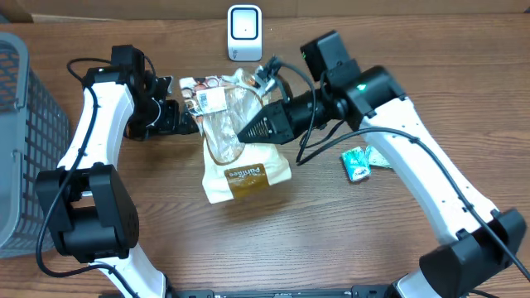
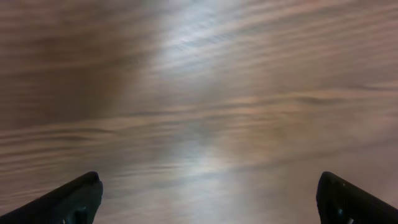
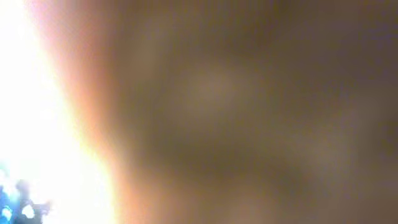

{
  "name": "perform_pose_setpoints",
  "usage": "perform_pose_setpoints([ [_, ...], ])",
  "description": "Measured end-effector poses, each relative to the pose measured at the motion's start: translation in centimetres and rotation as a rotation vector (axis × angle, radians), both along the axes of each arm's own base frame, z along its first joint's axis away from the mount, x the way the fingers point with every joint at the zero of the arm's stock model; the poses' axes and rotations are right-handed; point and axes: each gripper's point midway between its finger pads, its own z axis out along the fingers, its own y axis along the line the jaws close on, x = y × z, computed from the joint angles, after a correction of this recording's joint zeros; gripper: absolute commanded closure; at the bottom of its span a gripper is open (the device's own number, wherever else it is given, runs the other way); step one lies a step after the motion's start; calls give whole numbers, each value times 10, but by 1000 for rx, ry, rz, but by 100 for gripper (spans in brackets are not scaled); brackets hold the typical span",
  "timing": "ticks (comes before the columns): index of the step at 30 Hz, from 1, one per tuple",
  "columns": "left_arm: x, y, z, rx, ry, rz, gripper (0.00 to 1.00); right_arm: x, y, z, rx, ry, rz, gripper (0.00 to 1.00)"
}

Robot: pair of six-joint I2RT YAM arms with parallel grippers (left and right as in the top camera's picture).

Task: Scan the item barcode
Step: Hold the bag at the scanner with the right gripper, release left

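left gripper (image 1: pixel 184 118) stood wide open and held nothing. its tips were just beside the upper left corner of the clear food bag (image 1: pixel 240 165), and i could not tell if they touched the plastic. in the left wrist view only its two black fingers (image 2: pixel 68 199) and bare wooden table (image 1: pixel 331 240) showed. the grey basket (image 1: pixel 16 124) was on the far left, well apart from the bag.

the bag hung in the air in the middle, between the two arms. its brown printed end pointed to the robot and its crumpled end pointed to the white scanner (image 1: pixel 244 31), which stood near it at the far edge. a white label (image 1: pixel 209 99) on the crumpled end faced up to the overhead camera, and it seemed to be the barcode label.

the right gripper (image 1: pixel 245 132) was clenched, and its closed tip sat on the plastic of the bag, so it seemed to pinch the bag. the right wrist view was a brown blur with a bright white glare on the left, which fits something very close to the lens. a small green packet (image 1: pixel 358 161) lay apart on the right, under this arm.

in my judgement the bag was brought near the scanner and one hand had it, but nothing showed a finished scan. what remained was to turn the label to the scanner's face.
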Motion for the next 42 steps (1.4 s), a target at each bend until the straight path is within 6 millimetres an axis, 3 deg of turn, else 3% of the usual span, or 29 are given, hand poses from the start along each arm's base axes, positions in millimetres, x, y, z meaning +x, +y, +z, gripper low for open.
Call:
perform_pose_setpoints([
  [5, 10, 42, -1, 168, -37, 48, 0, -5, -3, 28, 36, -119, 38, 96],
  [10, 6, 70, -1, 255, -24, 86, 0, 0, -9, 32, 45, -160, 35, 96],
  [15, 5, 76, -1, 280, -21, 91, 0, 12, -12, 30, 20, -174, -10, 96],
  [21, 5, 77, -1, 288, -20, 92, 0, 41, -26, 13, -178, -188, -192, 96],
  [26, 5, 78, 0, 291, -20, 93, 0, 83, -45, 26, -336, -310, -382, 96],
  [31, 5, 78, 0, 292, -21, 93, 0, 162, -65, 31, -550, -609, -668, 96],
  [35, 5, 78, 0, 293, -22, 93, 1, 221, -65, 26, -682, -851, -815, 96],
  [37, 5, 78, 0, 292, -21, 93, 0, 249, -62, 14, -772, -976, -828, 96],
  [42, 5, 78, 0, 293, -22, 93, 0, 297, -68, -29, -1049, -1213, -746, 96],
])
